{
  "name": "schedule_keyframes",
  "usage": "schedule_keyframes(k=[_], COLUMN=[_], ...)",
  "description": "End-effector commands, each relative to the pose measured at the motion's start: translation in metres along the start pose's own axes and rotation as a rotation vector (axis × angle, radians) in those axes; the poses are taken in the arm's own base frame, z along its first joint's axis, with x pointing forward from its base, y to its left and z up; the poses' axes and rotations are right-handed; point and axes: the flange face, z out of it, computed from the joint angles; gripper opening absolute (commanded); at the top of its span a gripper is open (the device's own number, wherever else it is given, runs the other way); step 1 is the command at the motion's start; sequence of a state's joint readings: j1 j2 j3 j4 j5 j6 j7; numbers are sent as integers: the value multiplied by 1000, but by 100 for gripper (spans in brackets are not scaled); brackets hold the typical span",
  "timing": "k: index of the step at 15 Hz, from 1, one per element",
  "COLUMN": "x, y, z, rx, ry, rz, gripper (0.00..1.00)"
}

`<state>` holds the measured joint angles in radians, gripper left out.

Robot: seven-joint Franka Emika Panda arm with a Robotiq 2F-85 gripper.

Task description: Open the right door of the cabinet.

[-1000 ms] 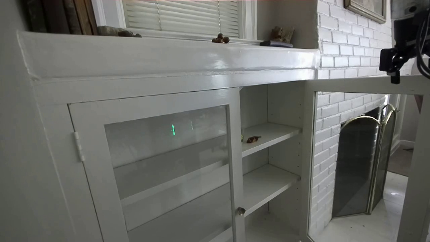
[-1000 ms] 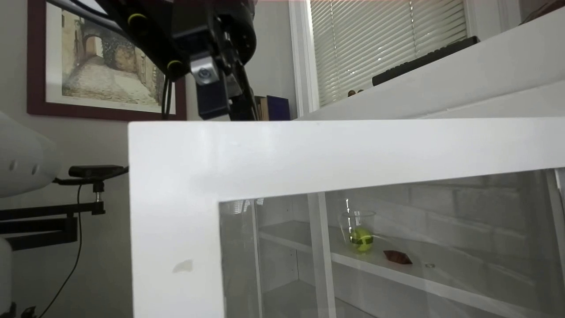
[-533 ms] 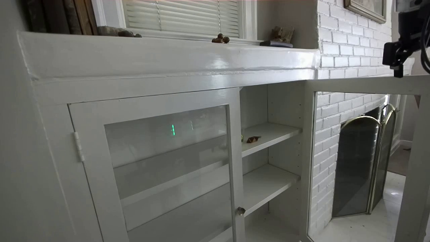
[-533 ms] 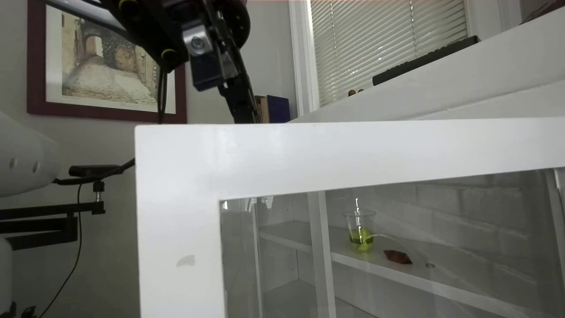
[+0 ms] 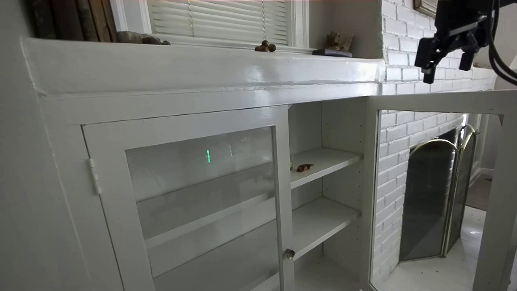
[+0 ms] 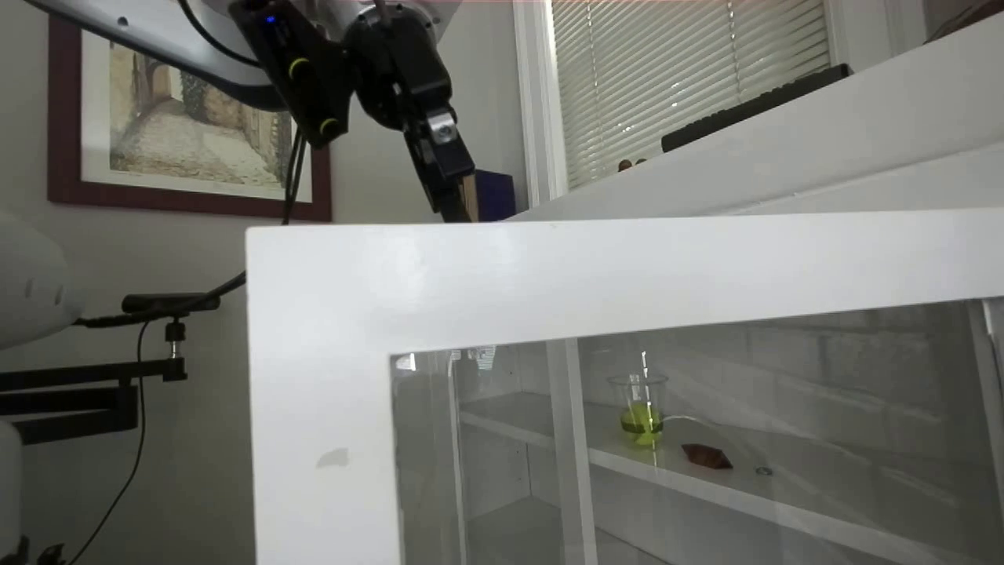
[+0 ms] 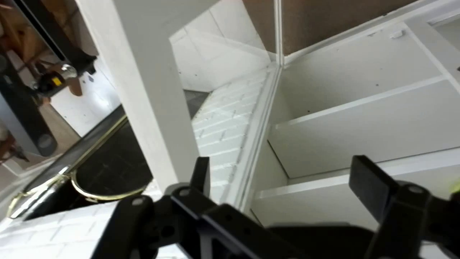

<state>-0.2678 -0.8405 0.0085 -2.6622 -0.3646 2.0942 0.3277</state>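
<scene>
The right door (image 5: 442, 102) of the white cabinet (image 5: 169, 109) stands swung wide open, baring the inner shelves. Its white frame (image 6: 314, 377) and glass pane fill the front of an exterior view. Its knob does not show. The left glass door (image 5: 107, 194) is shut. My gripper (image 5: 447, 69) is open and empty, above the right door's top rail in an exterior view. In the other view from outside its fingertip end (image 6: 453, 210) shows just above the top edge. In the wrist view the gripper (image 7: 282, 162) spreads wide, with door frame (image 7: 154, 90) and shelves beyond.
A black fireplace screen (image 5: 430, 202) stands beyond the open door by the white brick wall (image 5: 408, 56). A glass with a yellow-green ball (image 6: 643, 424) and a brown object (image 6: 706, 456) are on a shelf. A black stand (image 7: 39, 133) shows in the wrist view.
My gripper has moved left and turned in an exterior view, so both fingers now show above the door. The right door's free edge has shifted slightly.
</scene>
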Motion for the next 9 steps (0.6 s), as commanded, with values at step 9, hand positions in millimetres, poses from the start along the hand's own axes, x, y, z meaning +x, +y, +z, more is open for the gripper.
schedule_keyframes(k=[9], x=[3], y=[-76], z=[-33], rx=[292], ry=[128], rz=[-79], gripper=[100])
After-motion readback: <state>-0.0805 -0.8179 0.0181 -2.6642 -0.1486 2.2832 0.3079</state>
